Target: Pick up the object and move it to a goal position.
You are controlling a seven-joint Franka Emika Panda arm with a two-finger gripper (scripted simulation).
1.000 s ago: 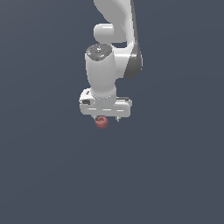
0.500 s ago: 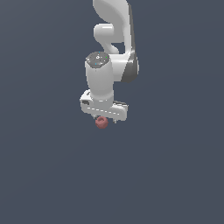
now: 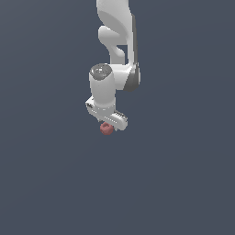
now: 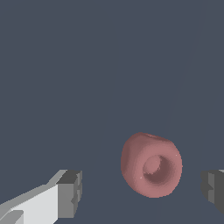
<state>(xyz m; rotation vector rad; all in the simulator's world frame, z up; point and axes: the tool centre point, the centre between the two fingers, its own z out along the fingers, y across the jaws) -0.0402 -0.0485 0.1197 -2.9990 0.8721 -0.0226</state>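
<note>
One lump is all I have to deal with: the object [image 3: 106, 129], a dull red-pink ball with a dimple, sits just under my end effector [image 3: 108, 125] in the exterior view. On the wrist view the object [image 4: 151, 165] lies between the two grey fingertips [image 4: 70, 193], clear gaps on both sides, so the jaws stand wide and hold nothing. I judge I'm at the approach-to-grasp step. Next I'd want the ball centred, since it sits nearer one finger, then close. No goal marker shows anywhere.
</note>
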